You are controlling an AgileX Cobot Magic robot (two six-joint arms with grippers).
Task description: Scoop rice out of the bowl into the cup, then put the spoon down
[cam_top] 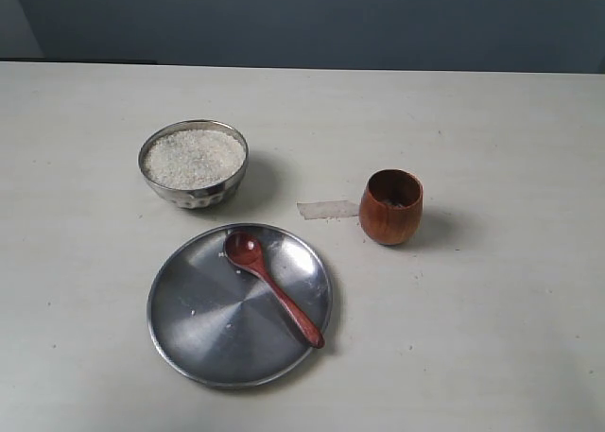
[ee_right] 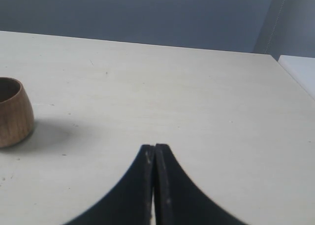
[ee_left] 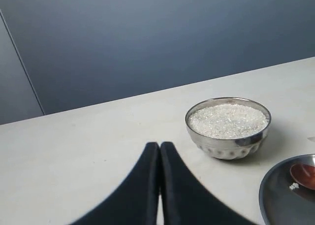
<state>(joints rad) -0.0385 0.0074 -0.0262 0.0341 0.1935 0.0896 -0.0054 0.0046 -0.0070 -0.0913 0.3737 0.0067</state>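
A small steel bowl (cam_top: 194,164) (ee_left: 228,128) stands at the back left, filled with white rice (cam_top: 194,158) (ee_left: 228,120). The reddish-brown wooden spoon (cam_top: 272,285) lies on a wide steel plate (cam_top: 203,328), its oval end (ee_left: 305,175) toward the bowl. The wooden cup (cam_top: 390,206) (ee_right: 14,112) stands upright to the right of the plate. No arm shows in the exterior view. My left gripper (ee_left: 160,145) is shut and empty, short of the bowl. My right gripper (ee_right: 155,147) is shut and empty, apart from the cup.
A strip of clear tape (cam_top: 327,209) lies on the pale table (cam_top: 492,337) between bowl and cup. A few loose grains dot the plate (ee_left: 280,195). A dark wall runs behind the table's far edge.
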